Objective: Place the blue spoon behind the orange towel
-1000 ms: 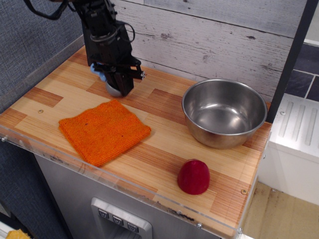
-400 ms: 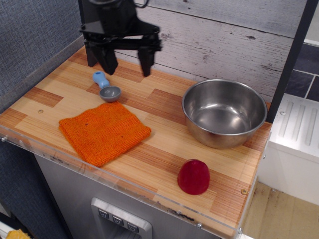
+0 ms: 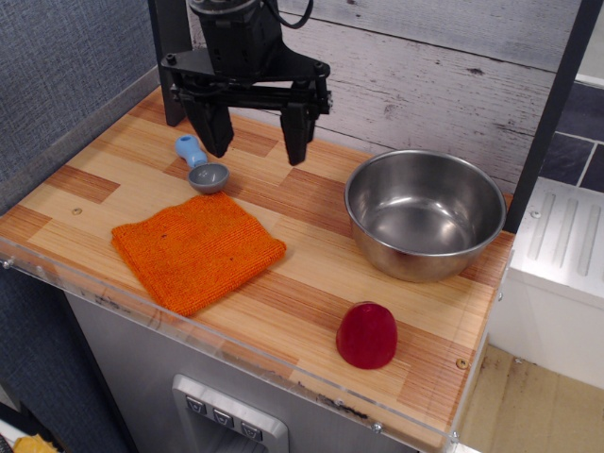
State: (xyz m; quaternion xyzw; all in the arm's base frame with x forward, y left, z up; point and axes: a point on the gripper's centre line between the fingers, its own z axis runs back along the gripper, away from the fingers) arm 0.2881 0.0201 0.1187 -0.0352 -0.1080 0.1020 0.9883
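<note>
- Because the small blue spoon (image 3: 201,162) with the thick light-blue plastic handle and round grey bowl lies flat on the wooden counter (image 3: 311,255), just behind the far corner of the square bright-orange knitted towel (image 3: 197,247), the placing seems to me already done.
- The spoon lies near the towel but I cannot tell whether its grey bowl touches the cloth edge; its handle points toward the back left of the counter.
- The black robot gripper (image 3: 257,146) hangs above the counter, a little to the right of the spoon, with its two fingers spread wide apart and nothing between them.
- The step in hand, as I judge it, is the retreat. To do it well, the arm should go up and away without swinging its left finger low over the spoon, since a stubby plastic scoop can roll or slide easily when it is touched.
- The fingers should also stay clear of the towel, because a pulled cloth could change what "behind" means here.
- To the right stands the large round steel bowl (image 3: 426,212), well apart from the spoon; its inside shows only bright metal and reflections, nothing lies in it.
- Near the front edge stands a dark red dome-shaped object (image 3: 366,335), alone, in no container.
</note>
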